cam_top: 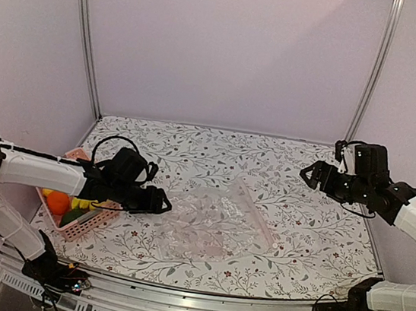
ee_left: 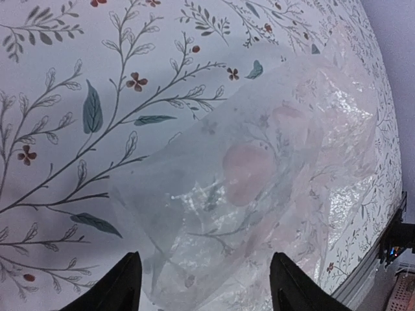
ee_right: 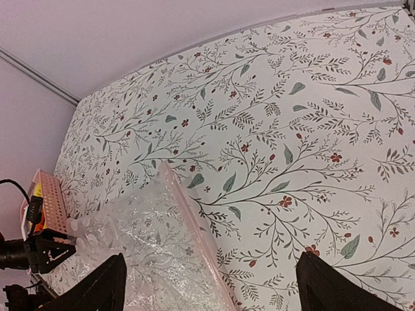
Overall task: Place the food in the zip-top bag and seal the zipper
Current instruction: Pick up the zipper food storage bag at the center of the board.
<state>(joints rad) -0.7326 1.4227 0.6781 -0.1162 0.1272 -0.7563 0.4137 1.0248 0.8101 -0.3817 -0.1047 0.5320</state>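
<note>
While the bag (cam_top: 214, 221) lies flat on the worktop (cam_top: 193, 153), the left hand (cam_top: 162, 202) hovers over its left edge, fingers (ee_left: 123, 285) apart; it is tilted and would come down on the film at a slant. Right hand (cam_top: 311, 174), also apart, hangs right of the bag; food (cam_top: 63, 204) sits left of it.

top: high, near edge, whole table (cam_top: 297, 236) | left wrist: close over bag (ee_left: 259, 194) | right wrist: farther, oblique | shared: bag

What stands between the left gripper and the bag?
Nothing visible does. The left gripper hangs right over the bag, at its edge, fingers apart. Only crinkled plastic and the table show beneath it.
</note>
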